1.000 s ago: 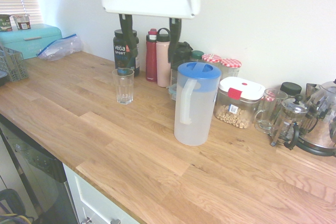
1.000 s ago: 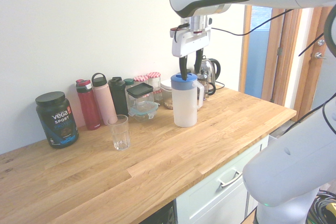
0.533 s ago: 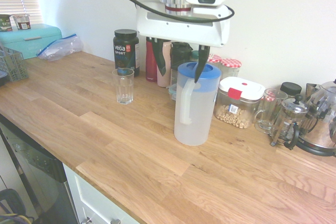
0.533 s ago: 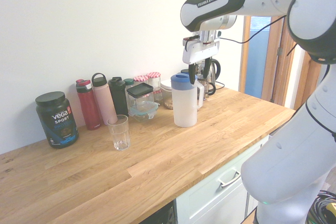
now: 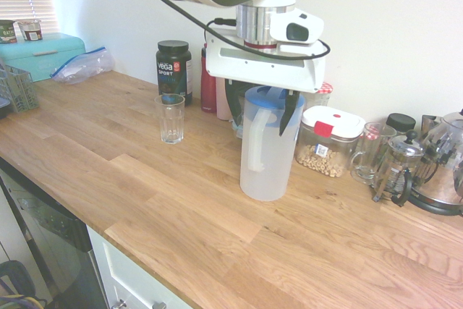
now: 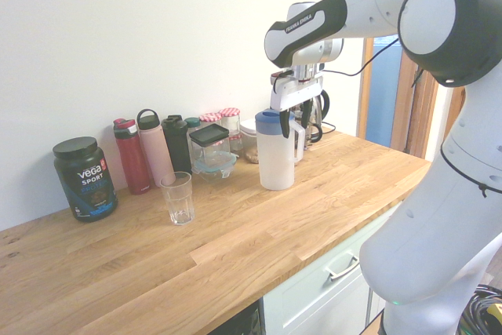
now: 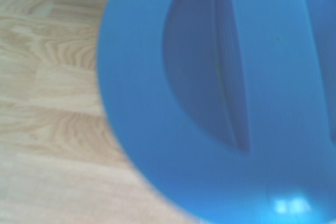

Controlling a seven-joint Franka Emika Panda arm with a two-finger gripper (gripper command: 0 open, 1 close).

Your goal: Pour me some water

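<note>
A tall frosted white pitcher [image 5: 266, 151] [image 6: 275, 158] with a blue lid [image 7: 220, 103] and a side handle stands upright on the wooden counter. The water [image 5: 265, 175] barely shows through its cloudy wall. My gripper [image 5: 262, 110] [image 6: 289, 118] is open and hangs straight down over the lid, with one dark finger on each side of the pitcher's top. I cannot tell whether the fingers touch it. An empty clear glass [image 5: 171, 118] [image 6: 178, 198] stands apart from the pitcher, further along the counter. In the wrist view the lid fills most of the picture.
A row stands along the wall: a black Vega tub [image 5: 173, 69], a red bottle [image 5: 208, 77], a snack box with a white lid [image 5: 329, 140], a glass mug [image 5: 370, 152], a French press [image 5: 396, 170] and a kettle [image 5: 445, 171]. A teal bread box [image 5: 43, 54] stands at the far end.
The open gripper has moved a short way over to the pitcher. It has come down so that its fingers now flank the lid. Pitcher and glass have not moved.
</note>
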